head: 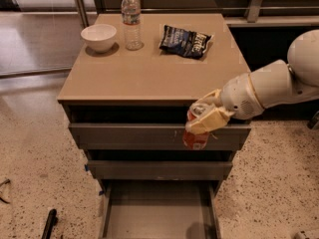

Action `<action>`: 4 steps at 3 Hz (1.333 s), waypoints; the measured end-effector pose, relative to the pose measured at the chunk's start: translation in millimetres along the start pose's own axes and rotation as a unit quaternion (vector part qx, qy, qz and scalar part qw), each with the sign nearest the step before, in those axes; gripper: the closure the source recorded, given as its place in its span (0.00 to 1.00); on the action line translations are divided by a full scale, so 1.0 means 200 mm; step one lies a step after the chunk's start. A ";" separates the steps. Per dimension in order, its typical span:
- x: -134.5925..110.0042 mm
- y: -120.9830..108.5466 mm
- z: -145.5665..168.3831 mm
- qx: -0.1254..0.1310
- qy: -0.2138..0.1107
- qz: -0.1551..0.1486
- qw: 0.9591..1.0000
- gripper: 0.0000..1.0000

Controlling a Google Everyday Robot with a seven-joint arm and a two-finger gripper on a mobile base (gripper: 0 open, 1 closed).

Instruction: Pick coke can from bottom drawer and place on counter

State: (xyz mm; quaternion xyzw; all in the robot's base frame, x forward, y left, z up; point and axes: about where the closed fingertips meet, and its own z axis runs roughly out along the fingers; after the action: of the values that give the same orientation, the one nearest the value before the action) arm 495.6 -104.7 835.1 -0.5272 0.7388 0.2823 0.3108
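Just the one camera, looking down at the cabinet from the front. The gripper (199,123) is clenched on the can (195,138), with its tan fingers (209,119) wrapped over the upper half. The can hangs in the air in front of the top drawer face, just below the counter's (144,68) front edge near the right corner. The drawer (154,213) stands pulled out underneath, so I'd say the can is out of it and the lift is partway done (it has to clear that edge before it can be set down). A bowl (99,36), bottle (131,21) and chip bag (185,40) sit along the back, leaving the front half as the likely landing spot. The bag has white lettering I can't make out, and I can't read any logo on the red can.
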 end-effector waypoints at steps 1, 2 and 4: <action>-0.11 -0.08 -0.13 0.025 -0.013 0.001 1.000 1.00; -0.11 -0.08 -0.13 0.025 -0.013 0.001 1.000 1.00; -0.41 -0.22 -0.23 0.025 -0.034 0.007 0.999 1.00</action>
State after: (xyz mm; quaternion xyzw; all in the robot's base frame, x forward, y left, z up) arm 550.2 -100.8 922.9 -0.5046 0.7378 0.2840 0.3470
